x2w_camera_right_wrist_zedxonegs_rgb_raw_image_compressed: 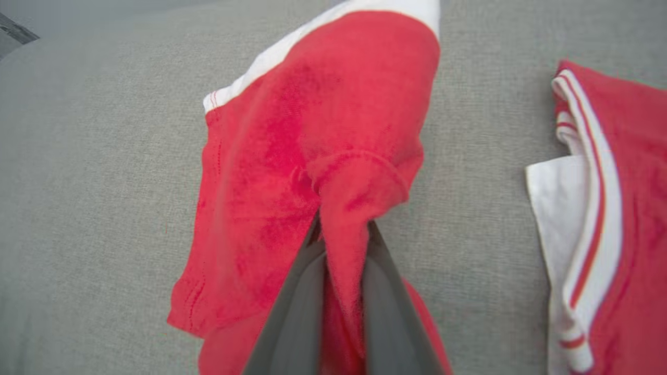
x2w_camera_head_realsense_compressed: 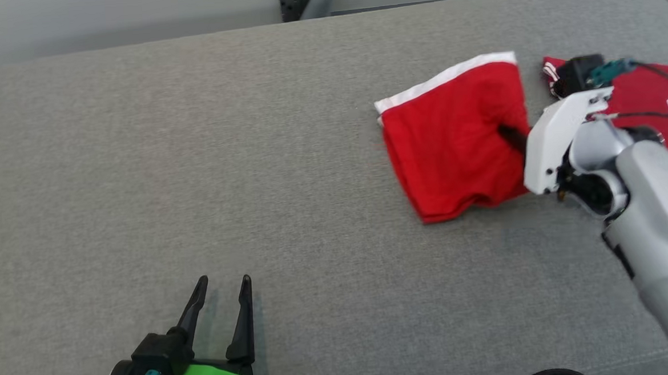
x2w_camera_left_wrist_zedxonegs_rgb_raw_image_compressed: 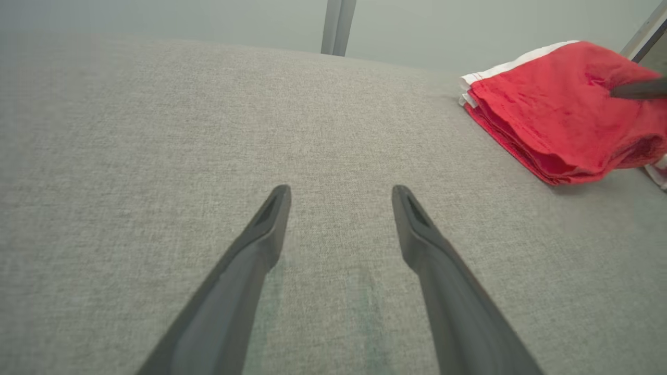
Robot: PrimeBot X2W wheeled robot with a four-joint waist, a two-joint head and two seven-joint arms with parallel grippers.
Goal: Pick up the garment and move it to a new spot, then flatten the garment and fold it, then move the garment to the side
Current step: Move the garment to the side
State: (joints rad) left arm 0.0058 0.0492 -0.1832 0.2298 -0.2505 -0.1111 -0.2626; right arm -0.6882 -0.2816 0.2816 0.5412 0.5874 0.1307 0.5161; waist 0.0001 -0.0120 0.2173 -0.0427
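Right jaws on garment (x2w_camera_right_wrist_zedxonegs_rgb_raw_image_compressed: 260, 182), red cloth (x2w_camera_right_wrist_zedxonegs_rgb_raw_image_compressed: 641, 166) beside.

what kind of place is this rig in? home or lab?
Probably a folding test station, though unsure: a wide grey cloth-covered surface holding a red garment and a second red garment, with a bare pale wall and metal post behind.

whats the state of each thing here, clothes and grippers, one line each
red garment with white band: folded, lying on the grey fabric surface, one fold pinched up
second red garment: lying flat, apart from the first
right gripper: shut on a bunched fold of the red garment with white band
left gripper: open, empty
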